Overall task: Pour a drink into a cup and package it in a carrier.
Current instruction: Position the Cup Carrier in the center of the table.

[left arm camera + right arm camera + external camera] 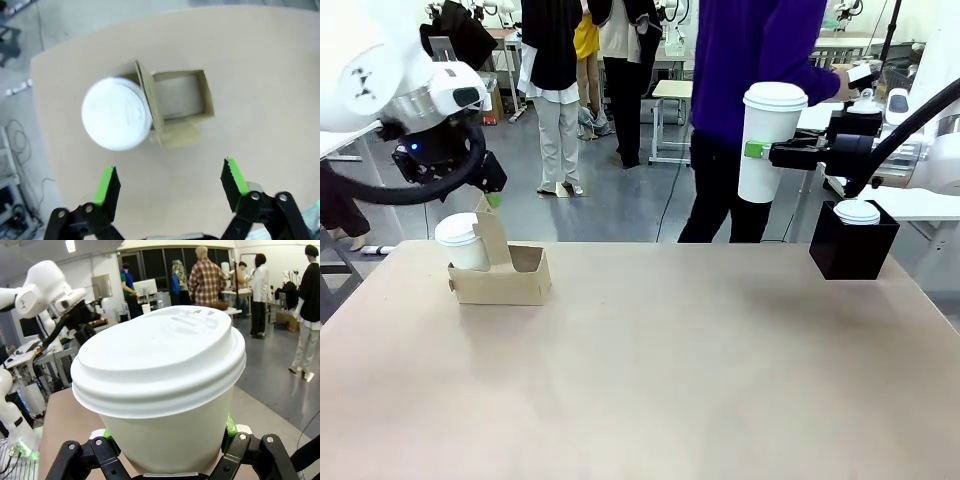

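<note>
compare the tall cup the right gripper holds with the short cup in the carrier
Size: the tall cup is clearly taller than the short cup. Place: the tall cup is up in the air; the short cup sits in the carrier on the table. Grip: the right gripper is shut on the tall cup; the left gripper is open above the short cup, not touching. Both are white with white lids.

tan desk (670,370), brown cardboard carrier (510,287) standing near its far left corner, black box (851,255) at the far right edge
</note>
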